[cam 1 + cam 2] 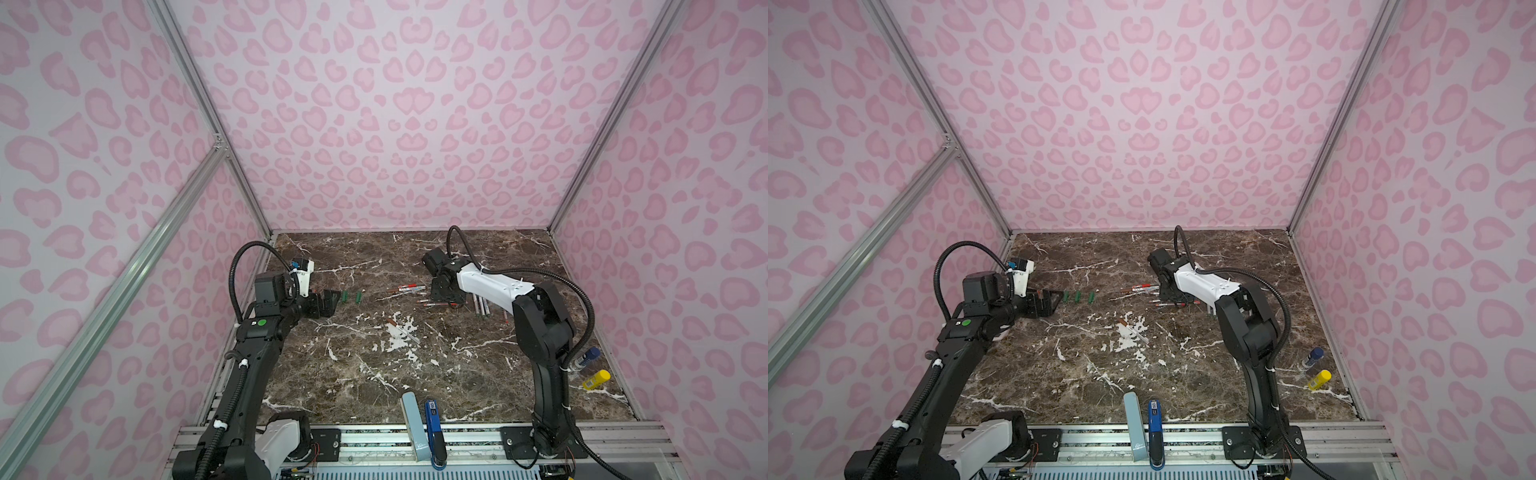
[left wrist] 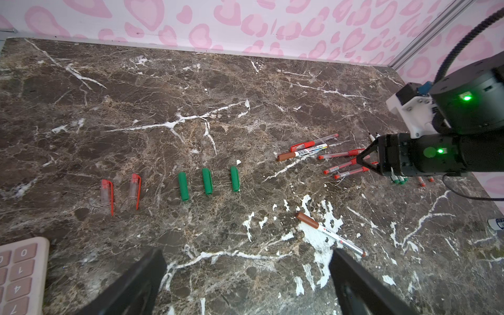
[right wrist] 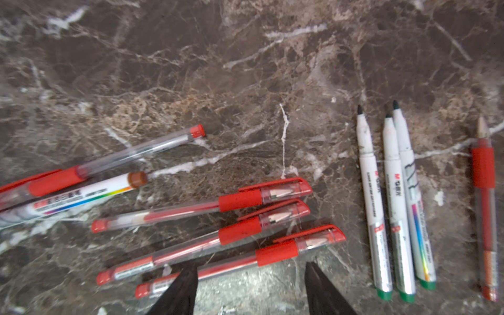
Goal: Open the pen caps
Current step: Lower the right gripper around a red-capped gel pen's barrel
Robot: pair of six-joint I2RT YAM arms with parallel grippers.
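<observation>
Pen caps already off lie in a row on the brown marble-patterned table (image 1: 353,374). There are two clear plastic caps with red clips (image 2: 107,196), then three short green plastic caps (image 1: 1077,296), side by side and not touching. The left gripper (image 1: 326,303) hangs low at the right end of that row, just beside the green caps. Its black jaws are spread wide with nothing between them.

Further right, alone near the middle of the table, lies a white-barrelled marker with its brown cap on (image 2: 330,234). Beyond it is a loose scatter of pens. A second brown-capped white marker (image 3: 81,196) lies against a capped clear red pen (image 3: 57,181). Three slim clear-barrelled red pens with their red caps on (image 3: 204,204) lie roughly parallel.

The right gripper (image 3: 251,268) hovers over the last of these three, jaws partly apart and gripping nothing. One fingertip overlaps that pen's barrel in the right wrist view, but I cannot tell whether it touches.

To the right of it, three uncapped white markers with green ends (image 3: 397,204) lie tight together. An uncapped red pen (image 3: 484,174) lies just beside them.
</observation>
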